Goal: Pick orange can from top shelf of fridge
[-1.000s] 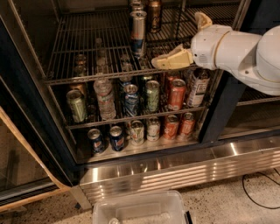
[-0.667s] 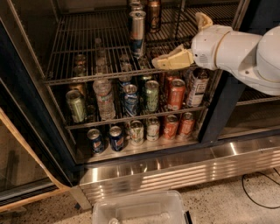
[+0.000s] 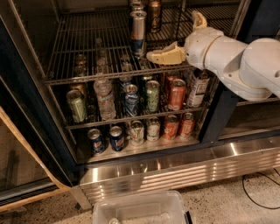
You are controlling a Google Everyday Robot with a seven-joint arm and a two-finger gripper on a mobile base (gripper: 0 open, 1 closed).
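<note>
Barely anything changed from a moment ago: the gripper (image 3: 174, 36) has just crept a touch left, and all the cans sit where they were. It's hanging over the right front part of the top shelf (image 3: 83, 48) of the fridge (image 3: 218, 113), fingers spread wide with nothing in them, one finger (image 3: 166, 56) pointing left along the shelf's front edge and the other sticking up

The orange can (image 3: 154, 13) is upright at the back of that top shelf, just right of and behind the taller silver-and-blue can (image 3: 138, 28), well clear of both fingers

Counts: on top I see one orange can, one silver-and-blue can and one more can top (image 3: 136, 5) peeking out behind it. The middle rack's front row has two green cans, one water bottle (image 3: 105, 98), one blue can, one orange-red can (image 3: 176, 94) and one white-labelled container. The bottom front row is six cans: two blue, two pale, two orange-red. One clear plastic bin (image 3: 140, 209) sits on the floor
</note>
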